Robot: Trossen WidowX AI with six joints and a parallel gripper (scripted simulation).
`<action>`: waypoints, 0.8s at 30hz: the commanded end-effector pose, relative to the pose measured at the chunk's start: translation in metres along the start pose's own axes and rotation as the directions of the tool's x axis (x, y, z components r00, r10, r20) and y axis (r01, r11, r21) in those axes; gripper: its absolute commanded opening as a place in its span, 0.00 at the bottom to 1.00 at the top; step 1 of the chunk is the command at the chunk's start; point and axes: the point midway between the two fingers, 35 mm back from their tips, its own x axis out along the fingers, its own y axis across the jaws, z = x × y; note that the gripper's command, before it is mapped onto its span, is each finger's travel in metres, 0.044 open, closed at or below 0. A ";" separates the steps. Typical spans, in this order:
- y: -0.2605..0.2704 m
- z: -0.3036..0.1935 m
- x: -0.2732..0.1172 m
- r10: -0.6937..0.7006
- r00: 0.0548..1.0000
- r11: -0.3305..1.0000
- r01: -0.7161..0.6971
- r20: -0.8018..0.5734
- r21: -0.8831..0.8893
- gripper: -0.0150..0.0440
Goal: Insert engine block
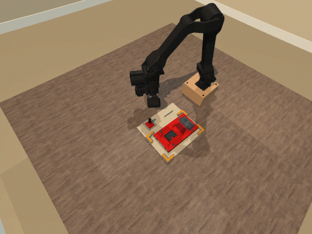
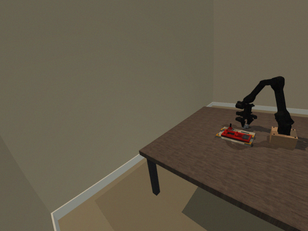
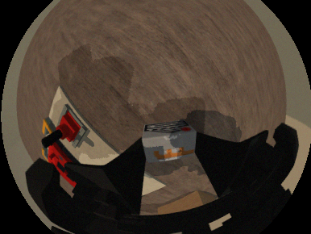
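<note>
My gripper (image 1: 153,102) (image 2: 245,126) (image 3: 166,137) is shut on the grey engine block (image 2: 246,126) (image 3: 171,141), one finger on each side. In the wrist view the block shows a dark slatted face with a red spot and orange marks on its near side. It is at or very near table height; whether it touches the table cannot be told. A finger hides it in the top view. The red car body (image 1: 161,138) (image 2: 238,136) (image 3: 54,153) lies on the board, with its dark square opening (image 1: 169,136) (image 2: 230,133) empty. The rib is too small to make out clearly.
The cream board (image 1: 173,107) (image 3: 94,157) has orange corner brackets (image 1: 168,157) around the car. A red piece with an upright black stick (image 1: 149,124) (image 2: 230,128) (image 3: 69,126) stands on the board beside the car. The arm's wooden base (image 1: 191,97) (image 2: 283,140) (image 3: 181,203) stands behind.
</note>
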 end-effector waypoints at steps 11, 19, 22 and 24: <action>0.001 0.009 -0.036 0.010 1.000 1.000 -0.010 0.018 0.008 0.25; -0.001 0.009 -0.060 0.005 1.000 1.000 -0.005 0.013 0.003 0.25; -0.003 0.008 -0.069 0.004 1.000 1.000 -0.004 0.011 0.001 0.25; -0.003 0.008 -0.075 0.002 1.000 1.000 -0.002 0.009 0.000 0.25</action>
